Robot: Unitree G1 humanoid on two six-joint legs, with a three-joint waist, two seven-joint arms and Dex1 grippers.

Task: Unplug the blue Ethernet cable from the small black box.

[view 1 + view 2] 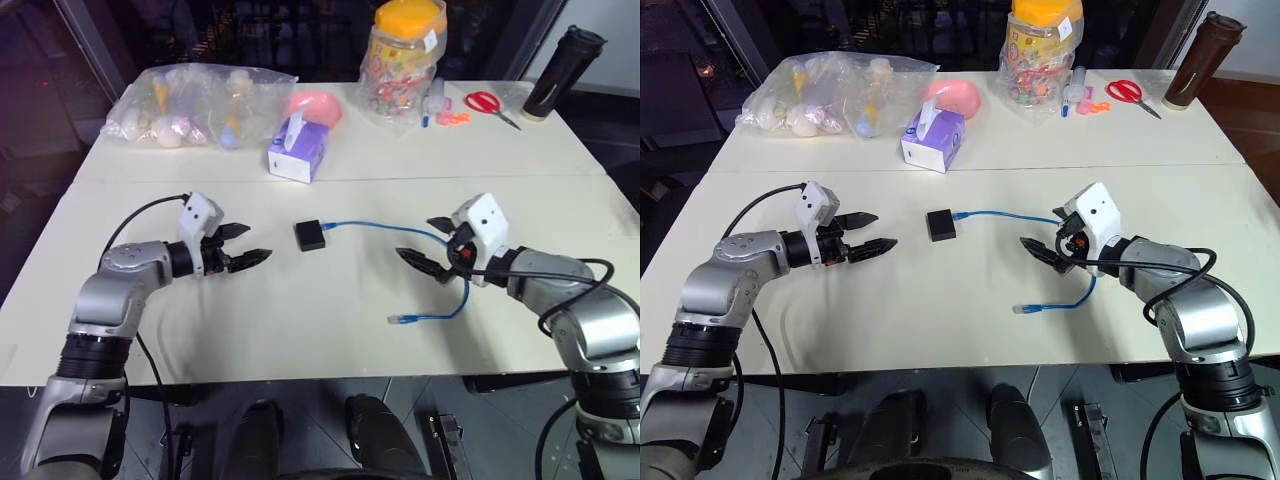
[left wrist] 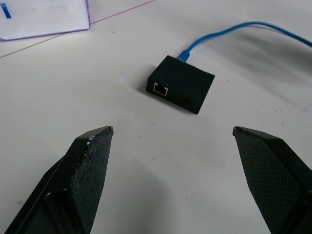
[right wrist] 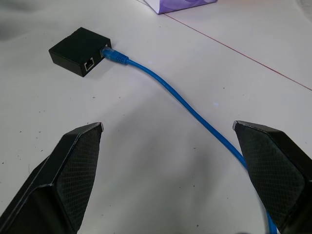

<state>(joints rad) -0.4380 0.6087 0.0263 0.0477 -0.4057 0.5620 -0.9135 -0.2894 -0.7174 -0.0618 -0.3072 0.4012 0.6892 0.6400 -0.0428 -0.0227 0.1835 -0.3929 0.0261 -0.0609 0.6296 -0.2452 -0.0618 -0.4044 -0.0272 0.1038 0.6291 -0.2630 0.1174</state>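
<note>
While both arms hover, fingers (image 2: pixel 90 161) spread, cable (image 3: pixel 170 92) plugged.

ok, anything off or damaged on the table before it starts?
Nothing stands out. The blue Ethernet cable is plugged into the small black box, its free plug lying loose on the table. Left gripper and right gripper are open, touching nothing.

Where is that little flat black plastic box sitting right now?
The small flat black plastic box lies mid-table between the two open grippers, nearer the left gripper, in front of the purple tissue box, with the thin blue cable plugged in.
</note>
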